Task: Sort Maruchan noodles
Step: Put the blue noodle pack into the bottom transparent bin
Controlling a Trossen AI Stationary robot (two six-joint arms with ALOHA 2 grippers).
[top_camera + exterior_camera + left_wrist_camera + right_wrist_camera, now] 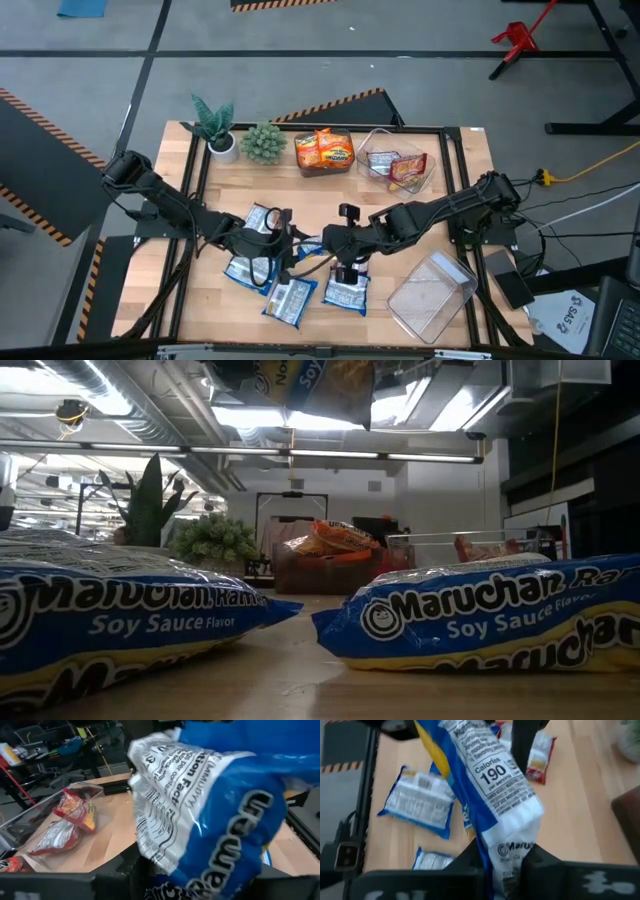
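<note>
A blue packet (215, 815) fills the left gripper's (268, 240) view, hiding its fingers; grip unclear. The right gripper (507, 862) pinches the same blue packet (490, 790) above the wooden table (470, 160).

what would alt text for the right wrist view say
The right end effector is shut on a blue-and-white Maruchan packet, its back panel reading 190 calories, held above the wooden table. Two more blue packets lie flat on the table below, and a red-brown packet shows farther off.
</note>
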